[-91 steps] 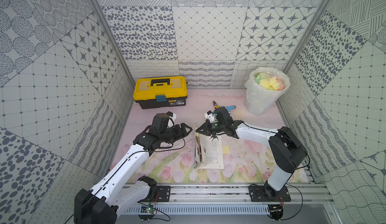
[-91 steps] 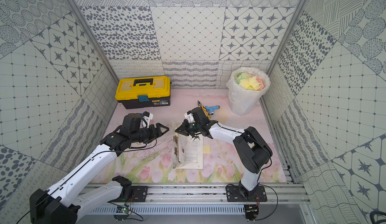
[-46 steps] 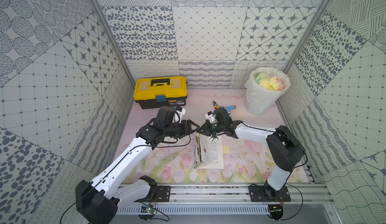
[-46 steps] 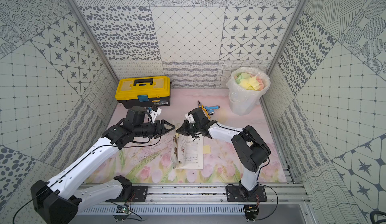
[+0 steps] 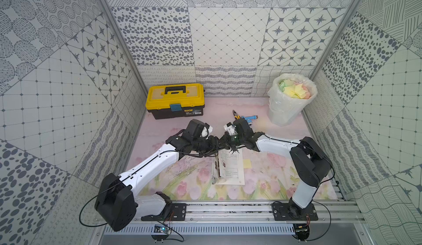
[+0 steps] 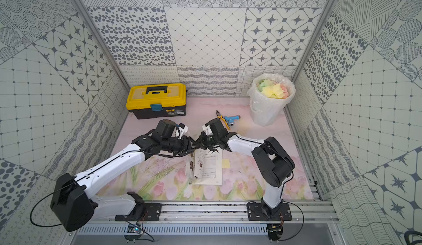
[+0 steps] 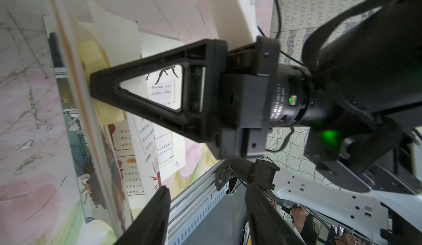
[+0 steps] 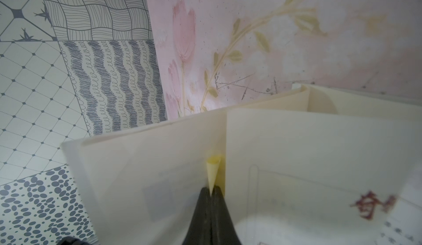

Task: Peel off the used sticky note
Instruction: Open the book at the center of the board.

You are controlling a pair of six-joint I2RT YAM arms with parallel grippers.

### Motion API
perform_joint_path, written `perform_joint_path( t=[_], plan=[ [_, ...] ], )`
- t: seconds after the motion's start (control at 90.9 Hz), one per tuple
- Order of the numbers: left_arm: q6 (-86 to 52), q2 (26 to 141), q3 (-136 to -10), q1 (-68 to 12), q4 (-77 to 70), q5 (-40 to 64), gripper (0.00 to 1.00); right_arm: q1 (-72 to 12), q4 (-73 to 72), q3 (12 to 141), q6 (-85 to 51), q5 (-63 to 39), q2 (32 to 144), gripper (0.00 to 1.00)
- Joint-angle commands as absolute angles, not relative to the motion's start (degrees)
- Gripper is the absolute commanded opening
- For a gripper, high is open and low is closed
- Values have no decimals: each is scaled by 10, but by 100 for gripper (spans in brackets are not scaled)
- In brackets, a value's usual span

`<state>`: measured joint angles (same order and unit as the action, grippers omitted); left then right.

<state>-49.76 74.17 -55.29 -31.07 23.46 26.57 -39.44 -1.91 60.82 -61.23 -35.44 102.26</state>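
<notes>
Right gripper is clamped on the yellow sticky note, with its fingertips pinched together and a curled bit of the note between them. Left gripper: jaws apart, nothing between them. It hovers by the far left corner of the book, almost tip to tip with the right one in both top views.

Note location: at the book's far end, tucked in the fold beside a raised page that stands up off the book, not flat. Book lies mid-surface, nearer the front edge. Second yellow note lies loose on the surface just beside the book's right edge; it's not the one in hand. Bin of discarded notes sits in the back right corner.

Handling call: the note is featherweight, limp paper with a weak glue strip. It won't resist much, but it creases and tears easily and could slip out of smooth pads. The page is thin too, so I expect it to lift along with the note. Best hold is the free edge away from the glue. That looks like what the right one has, but I can't see the strip to confirm. Left should pin the page close beside the note, then peel slow and low.
</notes>
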Motion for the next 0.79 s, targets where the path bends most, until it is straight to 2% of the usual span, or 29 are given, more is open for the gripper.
perform_joint_path(
  t=[0.0, 0.286, 0.781],
  plan=[
    [-497, 746, -536, -313, 266, 213, 57, -392, -25, 609, -605, -344, 1013, 0],
    [-448, 739, -526, -309, 368, 100, 57, -369, -9, 580, -594, -334, 977, 0],
    [-437, 855, -495, -309, 340, 40, 56, -301, 27, 490, -557, -322, 888, 0]
  ],
)
